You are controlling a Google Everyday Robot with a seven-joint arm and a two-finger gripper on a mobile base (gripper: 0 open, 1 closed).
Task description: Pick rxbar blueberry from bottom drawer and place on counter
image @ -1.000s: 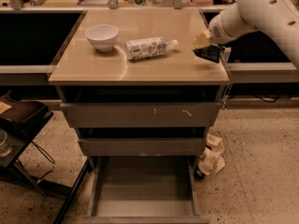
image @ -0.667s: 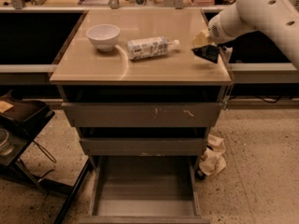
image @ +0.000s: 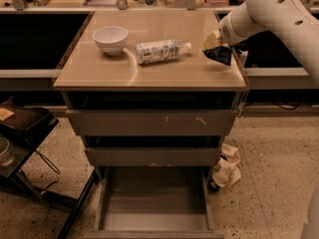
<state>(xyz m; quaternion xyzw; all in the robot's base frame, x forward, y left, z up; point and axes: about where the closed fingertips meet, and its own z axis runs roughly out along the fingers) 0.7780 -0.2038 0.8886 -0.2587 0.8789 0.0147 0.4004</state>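
Little has changed since a second ago: the gripper [image: 215,46] still hangs over the right edge of the counter [image: 164,76], in the upper right of the frame, shifted only a touch leftward. It is clenched on the bar [image: 219,57], whose dark wrapper juts down and right from the yellowish fingertips, tilted, with one corner pointing at the counter. Whether that corner touches the glossy top I cannot tell; a dim reflection lies just under it. The white arm [image: 271,14] runs from the gripper up and out to the top right corner.

Left of the bar, near the middle of the counter, a clear bottle [image: 158,51] with a white label lies on its side, cap toward the gripper. Further left, well apart from the bar, a white bowl [image: 110,38] stands upright near the counter's back left part.

Below the counter's front edge sit two closed grey drawer fronts, the upper one [image: 149,123] marked with pale scratches. Under them, at the bottom centre of the frame, the bottom drawer [image: 154,205] is pulled out, showing its flat grey floor.

On the speckled floor just right of the drawer lies a crumpled pale bag [image: 228,167]. At the lower left stands a dark cart [image: 22,126]. Along the top edge runs a cluttered ledge [image: 99,1] with metal posts.
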